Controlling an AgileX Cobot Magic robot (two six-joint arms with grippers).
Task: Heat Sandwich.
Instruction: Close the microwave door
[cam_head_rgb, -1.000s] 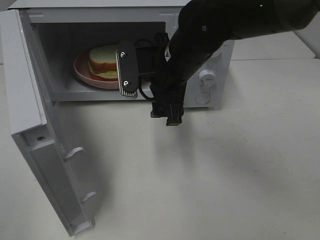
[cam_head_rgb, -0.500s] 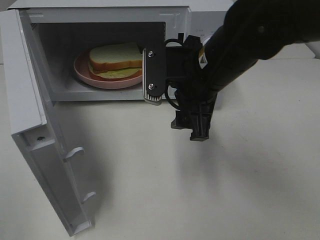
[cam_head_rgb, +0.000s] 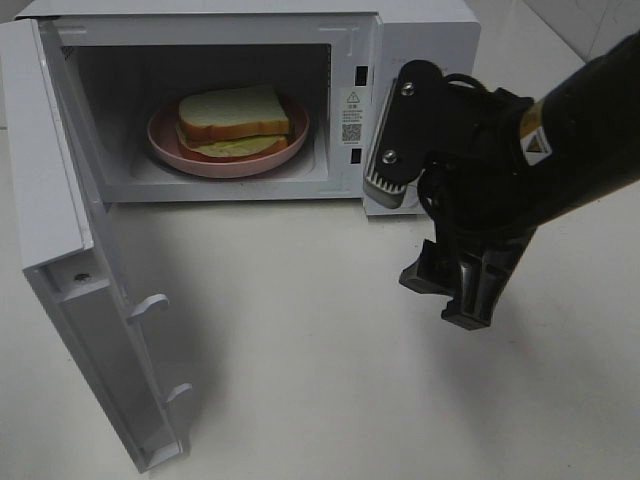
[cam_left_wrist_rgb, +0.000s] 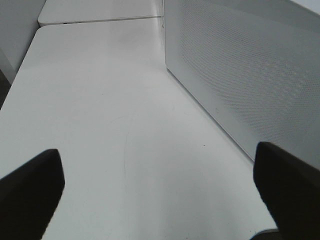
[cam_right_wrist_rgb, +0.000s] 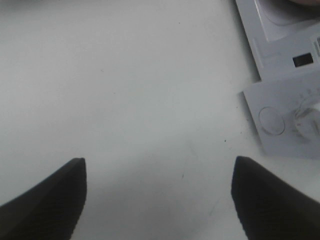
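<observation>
The sandwich (cam_head_rgb: 233, 118), white bread with a brown crust and pale green filling, lies on a round pink plate (cam_head_rgb: 290, 150) inside the open microwave (cam_head_rgb: 420, 25). My right gripper (cam_head_rgb: 445, 300) hangs to the right of the cavity, in front of the control panel, pointing down over the table. In the right wrist view the right gripper (cam_right_wrist_rgb: 160, 200) is open with only bare table between its fingers. The left gripper (cam_left_wrist_rgb: 160, 195) is open too, beside a perforated white panel (cam_left_wrist_rgb: 250, 65). The exterior high view does not show the left gripper.
The microwave door (cam_head_rgb: 90, 330) stands swung open at the front left, with its latch hooks facing right. The right wrist view shows the control panel and its round knobs (cam_right_wrist_rgb: 272, 120). White table (cam_head_rgb: 300, 350) spreads in front of the microwave.
My right arm has drawn back out of the microwave opening and moved right and toward the front. The sandwich and plate stay inside, now fully uncovered.
</observation>
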